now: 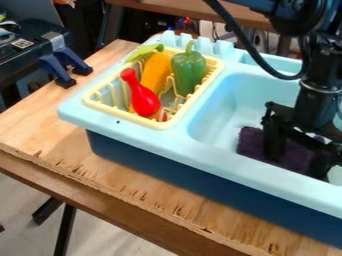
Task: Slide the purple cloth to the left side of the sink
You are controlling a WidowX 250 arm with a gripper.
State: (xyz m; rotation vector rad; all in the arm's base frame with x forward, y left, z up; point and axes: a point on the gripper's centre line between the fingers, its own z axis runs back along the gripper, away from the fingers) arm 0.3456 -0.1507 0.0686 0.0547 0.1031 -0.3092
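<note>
In the camera view, a light-blue toy sink with a dark-blue base [160, 138] rests on a wooden worktop [47, 117] and serves as the landmark. The black robot arm [319, 95] enters from the upper right and hangs over the sink's basin [230, 102]. The end effector [298, 161] is released: its two fingers stand widely apart, low in the basin, with part of a dark purple cloth-like piece [251, 141] visible between them. This piece lies in the sink's basin, near its front wall, and extends to the left beyond the nearer-left finger; whether the fingers touch it cannot be determined.

Left of the basin, a pale yellow rack [163, 123] is set into the sink's top. It contains a red, pin-shaped object [143, 101] lying aslant at the front, a yellow-orange toy corn cob [155, 71] with green leaves behind it, and a green toy bell pepper [188, 70] to the right. Light-blue upright tabs [194, 44] line the sink's far edge behind the rack.
</note>
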